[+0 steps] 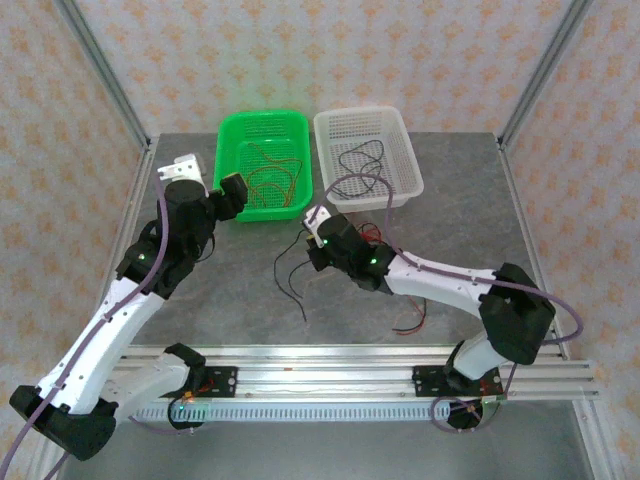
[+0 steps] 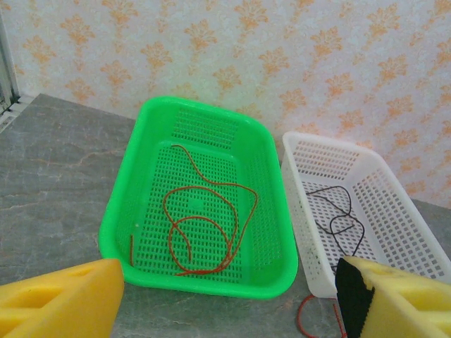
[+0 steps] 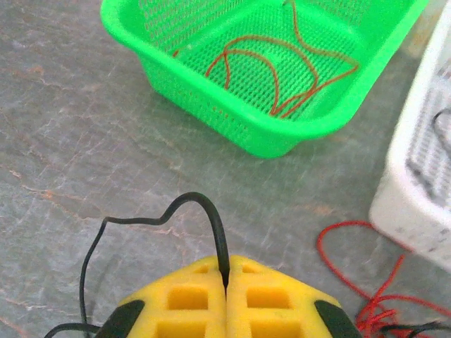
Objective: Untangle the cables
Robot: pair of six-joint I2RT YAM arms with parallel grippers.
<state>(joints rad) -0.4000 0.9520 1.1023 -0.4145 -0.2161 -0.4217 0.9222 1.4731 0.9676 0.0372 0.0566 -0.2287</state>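
Observation:
My right gripper (image 3: 225, 273) is shut on a thin black cable (image 3: 213, 215), which arches out of the yellow pads and trails left over the table. From above, that black cable (image 1: 291, 270) hangs from the right gripper (image 1: 318, 228) down to the grey tabletop. A red cable (image 3: 350, 262) lies tangled on the table to the right. More red cables (image 2: 206, 224) are coiled in the green basket (image 2: 204, 283), and a black cable (image 2: 343, 217) lies in the white basket (image 2: 301, 232). My left gripper (image 2: 229, 310) hovers open just before the green basket, holding nothing.
Both baskets stand side by side at the back of the table, green (image 1: 228, 160) on the left and white (image 1: 410, 150) on the right. Loose red and black wire ends (image 1: 412, 322) lie beside the right forearm. An aluminium rail (image 1: 320, 375) runs along the near edge.

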